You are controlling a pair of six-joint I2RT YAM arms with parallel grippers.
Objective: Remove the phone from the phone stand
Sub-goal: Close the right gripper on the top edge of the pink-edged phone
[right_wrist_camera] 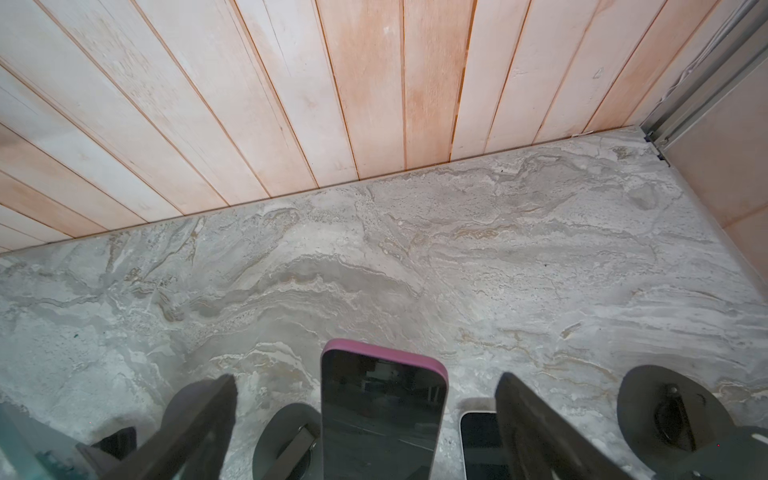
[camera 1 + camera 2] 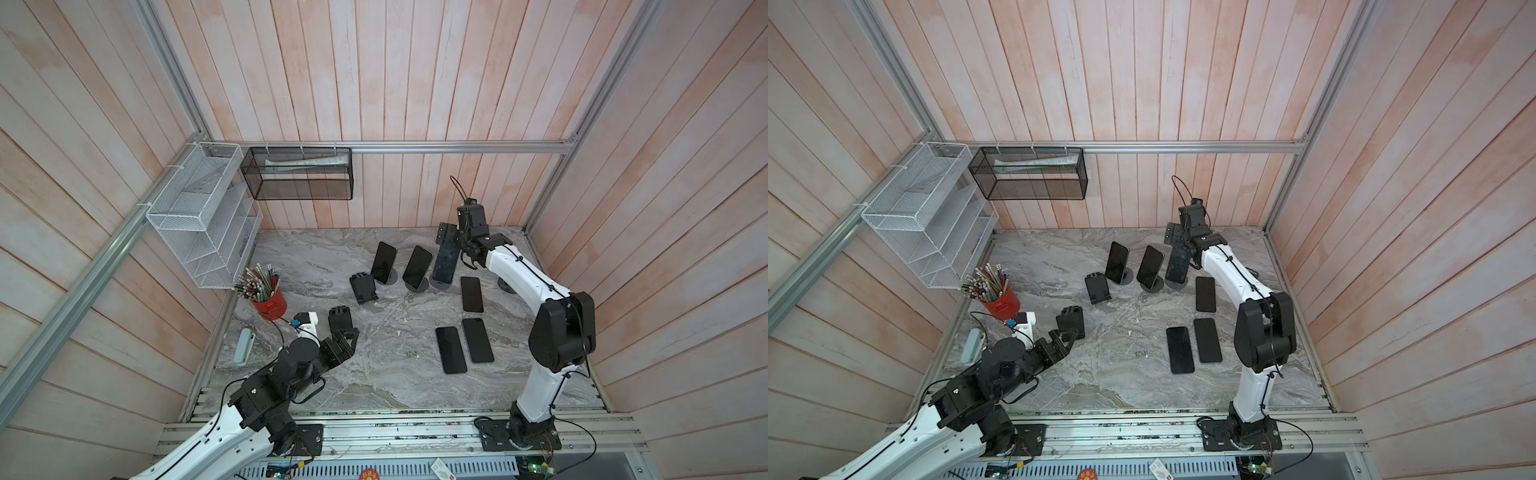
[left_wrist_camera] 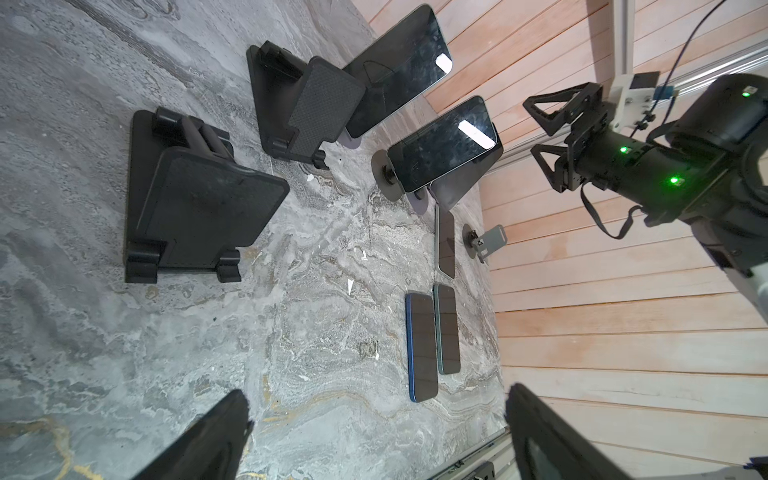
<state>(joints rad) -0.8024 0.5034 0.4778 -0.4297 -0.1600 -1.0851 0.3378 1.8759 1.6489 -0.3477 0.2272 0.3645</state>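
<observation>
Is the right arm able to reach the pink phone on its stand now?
Probably yes: the right gripper is open, and the pink phone stands between its jaws with nothing in the way.

Both top views: high overhead, tilted down, whole table (image 2: 374,386), near-identical. L wrist cam: low, faces 2 o'clock, shares flat phones (image 3: 423,340) w/ tops. R wrist cam: close over pink-cased phone (image 1: 382,407), faces 12 o'clock wall (image 1: 291,104).
</observation>
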